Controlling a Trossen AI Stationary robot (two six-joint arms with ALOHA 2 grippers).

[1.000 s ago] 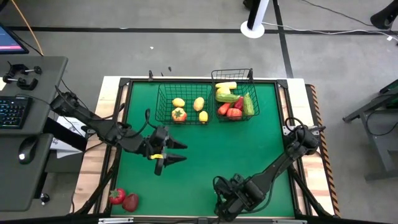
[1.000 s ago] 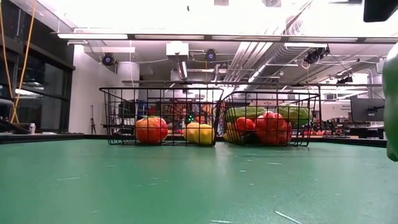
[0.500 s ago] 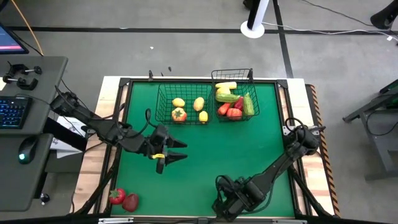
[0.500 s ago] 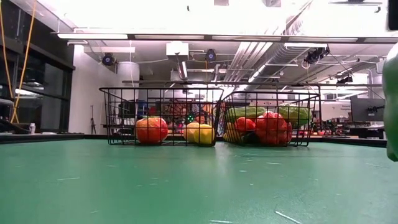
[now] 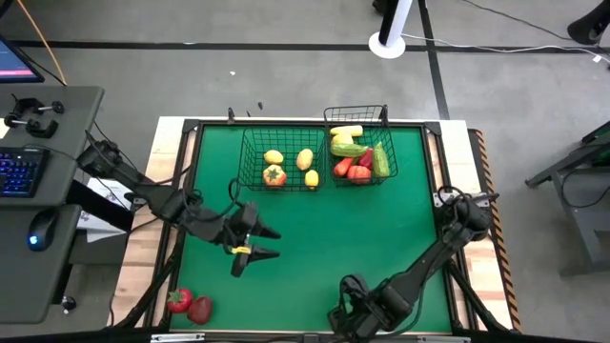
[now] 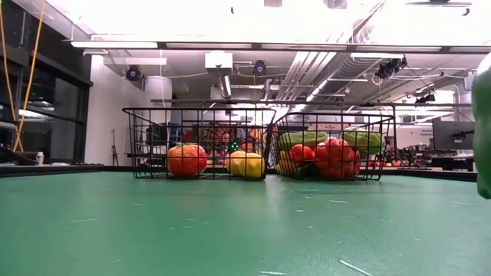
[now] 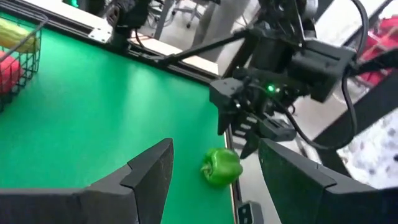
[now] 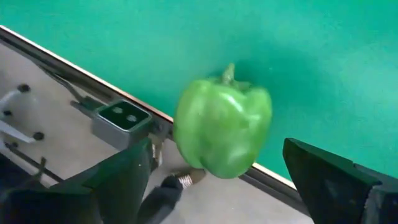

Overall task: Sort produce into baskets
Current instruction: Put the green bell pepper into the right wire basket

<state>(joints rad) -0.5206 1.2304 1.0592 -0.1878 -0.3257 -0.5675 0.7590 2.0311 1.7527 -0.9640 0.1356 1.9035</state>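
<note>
We see the right gripper spread open just above the green pepper at the table's near edge, not touching it.

Nothing to read here, no lettering or labels or numbers that I can make out anywhere. If there's print in this room, it's too small to tell.

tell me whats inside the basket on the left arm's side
The left basket holds three yellow lemons and one orange-red tomato with a green top. From table height, the pieces overlap, so anything lying behind or beneath them cannot be seen.
</note>
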